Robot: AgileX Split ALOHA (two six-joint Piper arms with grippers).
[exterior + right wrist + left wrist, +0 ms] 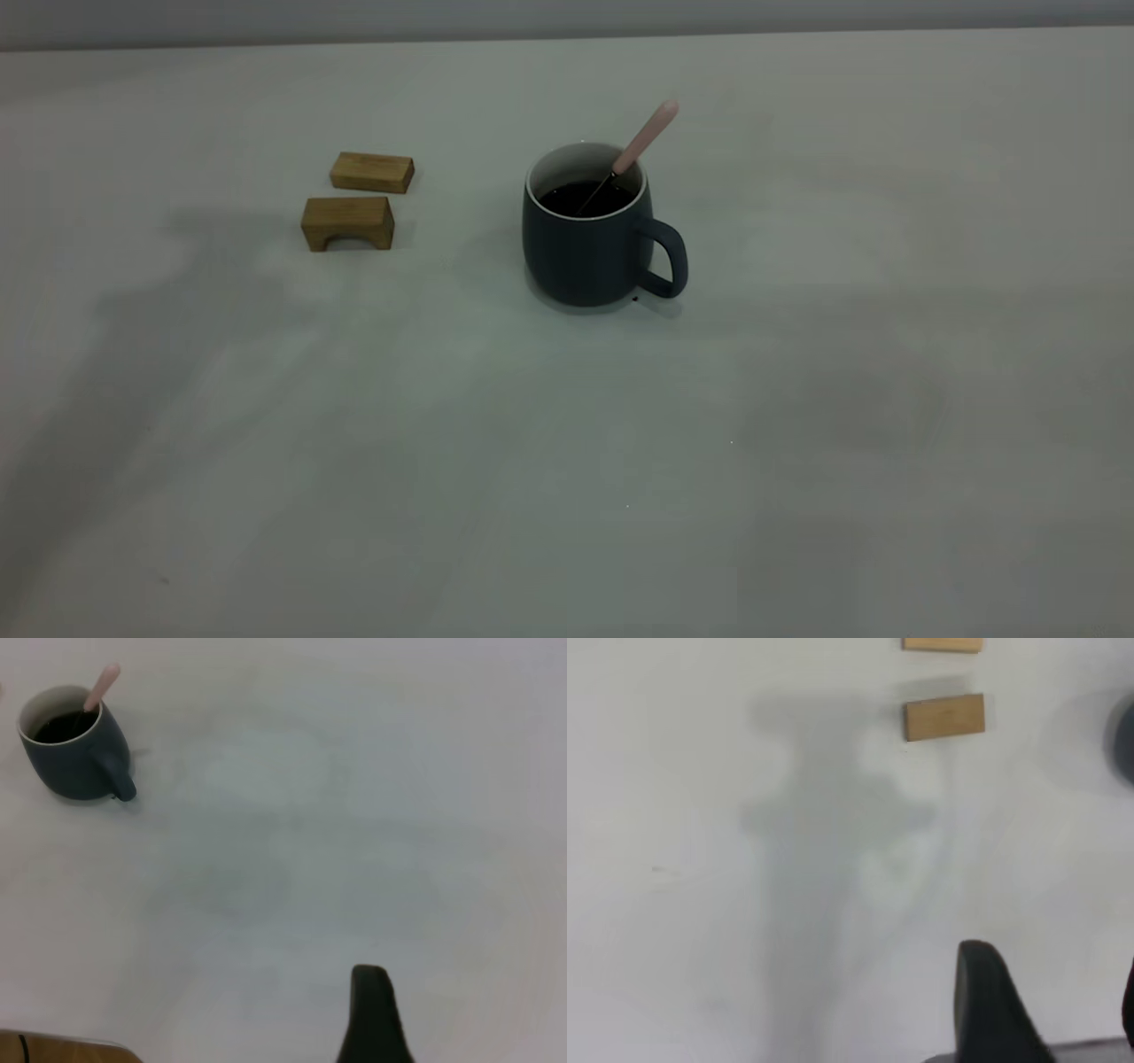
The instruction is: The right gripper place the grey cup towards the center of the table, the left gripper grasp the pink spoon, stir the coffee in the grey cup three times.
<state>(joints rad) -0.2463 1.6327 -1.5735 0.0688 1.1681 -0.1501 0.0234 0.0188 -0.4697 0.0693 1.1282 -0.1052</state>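
The grey cup [589, 252] stands upright near the middle of the table [567, 461], its handle toward the right. Dark coffee [592, 198] fills it. The pink spoon [645, 137] leans in the cup, bowl sunk in the coffee and handle sticking up over the far right rim. Neither arm shows in the exterior view. My left gripper [1054, 992] hovers open over bare table, well away from the cup [1125, 735], with nothing between its fingers. My right gripper [469, 1014] shows only one finger [372, 1014], spread wide and empty, far from the cup [75, 762] and the spoon [102, 687].
Two brown wooden blocks lie left of the cup, a flat one [372, 172] behind and an arched one [347, 223] in front. Both appear in the left wrist view, the nearer block [943, 718] ahead of the gripper. A brown edge [53, 1050] shows in the right wrist view.
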